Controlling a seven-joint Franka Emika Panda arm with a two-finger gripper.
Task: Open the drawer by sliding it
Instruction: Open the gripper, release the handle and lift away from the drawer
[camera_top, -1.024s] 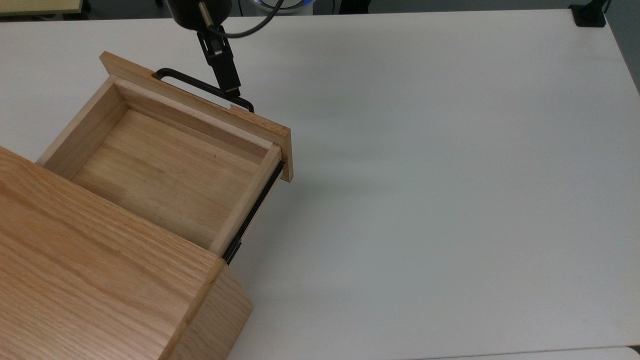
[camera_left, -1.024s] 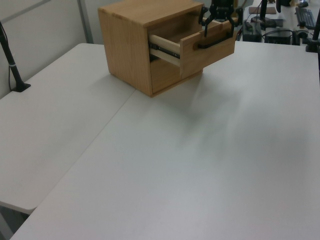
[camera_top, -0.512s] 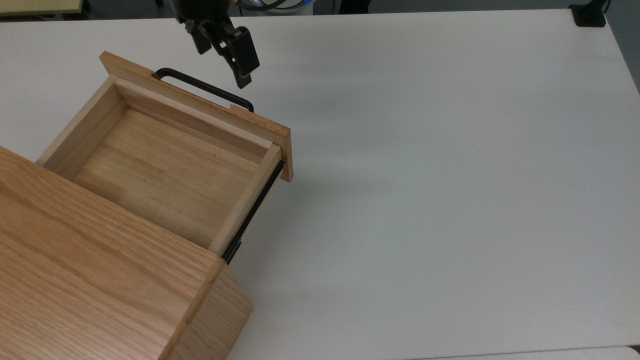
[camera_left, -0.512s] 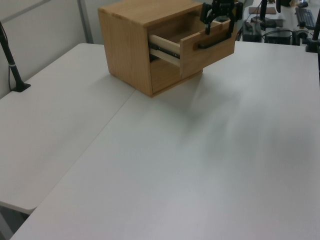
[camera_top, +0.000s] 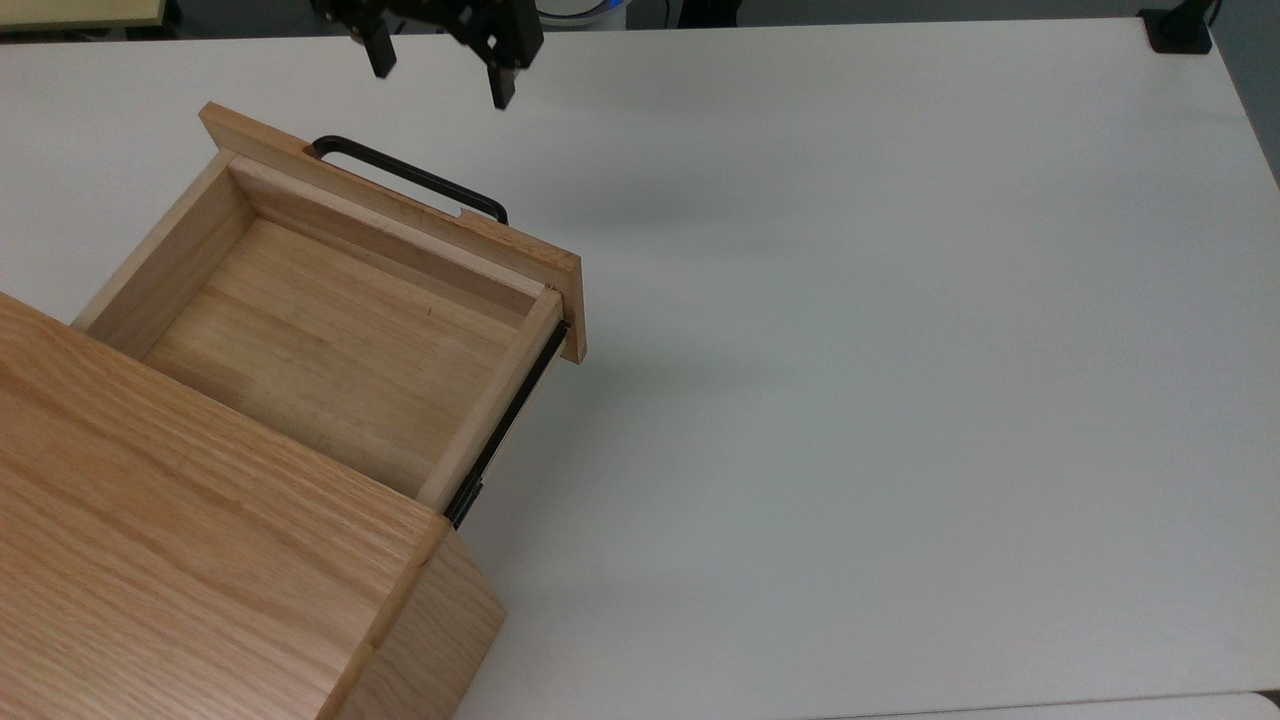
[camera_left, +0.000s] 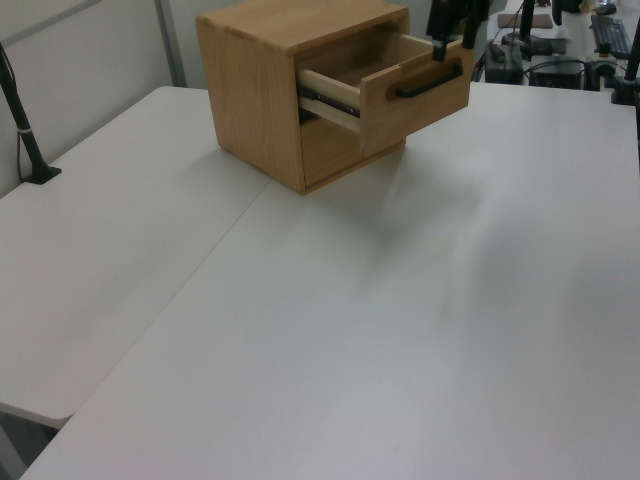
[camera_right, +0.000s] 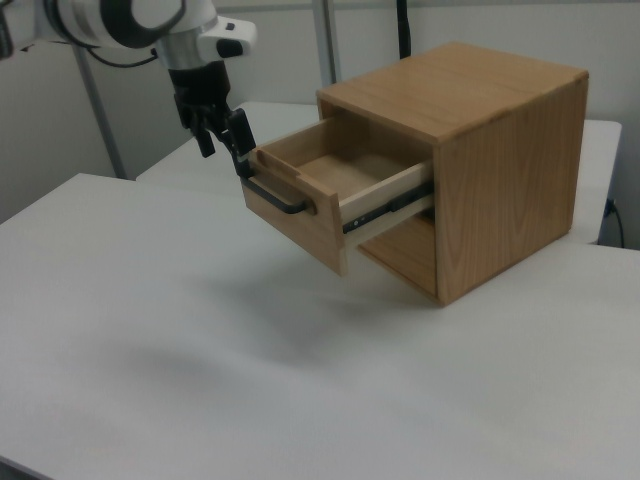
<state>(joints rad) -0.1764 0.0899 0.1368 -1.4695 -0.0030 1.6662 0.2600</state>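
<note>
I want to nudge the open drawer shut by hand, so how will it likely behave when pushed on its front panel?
The drawer probably slides straight, since a black rail guides it into the cabinet. It looks like stiff solid wood, so it should not flex. The cabinet seems heavy enough to stay put, though on the smooth table it might creep.
</note>
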